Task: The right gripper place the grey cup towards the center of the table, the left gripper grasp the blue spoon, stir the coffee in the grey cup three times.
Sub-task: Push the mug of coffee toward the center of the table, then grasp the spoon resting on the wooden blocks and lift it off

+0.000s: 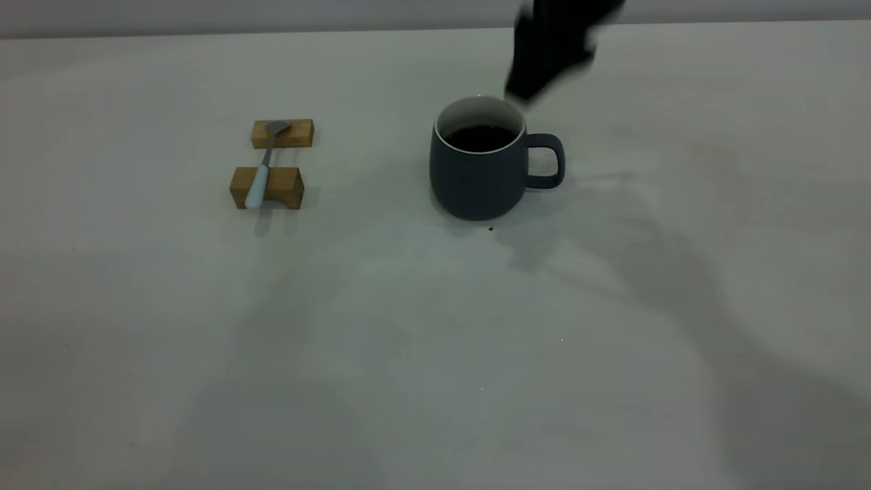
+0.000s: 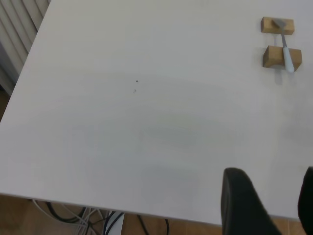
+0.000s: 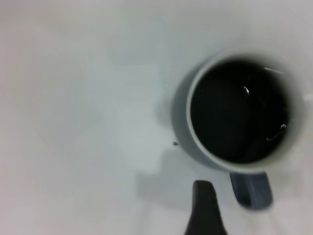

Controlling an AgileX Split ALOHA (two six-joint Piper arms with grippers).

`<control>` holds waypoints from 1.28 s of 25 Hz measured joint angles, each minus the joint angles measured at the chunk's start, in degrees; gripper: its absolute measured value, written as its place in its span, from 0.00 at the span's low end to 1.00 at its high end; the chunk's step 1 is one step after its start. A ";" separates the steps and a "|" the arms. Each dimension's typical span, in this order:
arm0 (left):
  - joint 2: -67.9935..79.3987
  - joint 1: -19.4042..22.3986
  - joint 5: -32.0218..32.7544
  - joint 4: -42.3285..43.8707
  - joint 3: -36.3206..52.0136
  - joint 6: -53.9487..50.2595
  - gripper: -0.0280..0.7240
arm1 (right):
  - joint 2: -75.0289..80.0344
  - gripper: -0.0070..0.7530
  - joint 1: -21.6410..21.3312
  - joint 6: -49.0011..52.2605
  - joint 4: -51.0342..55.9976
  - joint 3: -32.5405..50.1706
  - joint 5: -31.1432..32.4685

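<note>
Grey cup [image 1: 480, 173] stands mid-desk; spoon [image 1: 262, 170] lies at its nine o'clock, handle toward six, nearer open left jaws; right jaws open.

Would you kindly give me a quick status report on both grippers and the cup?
Right gripper above grey cup, not holding it. Left gripper open, far from blue spoon on wooden blocks. Nothing obstructing.

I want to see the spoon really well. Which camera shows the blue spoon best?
The exterior view: the blue spoon lies whole across two wooden blocks, handle nearest. The left wrist view shows it far off near a corner. The right wrist view shows only the grey cup, no spoon.
</note>
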 joint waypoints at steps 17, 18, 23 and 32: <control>0.00 0.00 0.00 0.00 0.00 0.00 0.52 | -43.11 0.79 -3.04 44.27 -17.59 2.58 32.41; 0.00 0.00 0.00 0.00 0.00 0.00 0.52 | -45.06 0.79 -3.04 44.57 -17.93 3.96 32.41; 0.00 0.00 0.00 0.00 0.00 0.00 0.52 | -56.88 0.79 -3.04 49.16 -20.35 14.52 32.41; 0.00 0.00 0.00 0.00 0.00 0.00 0.52 | -88.46 0.79 -7.09 61.48 -22.69 39.89 32.41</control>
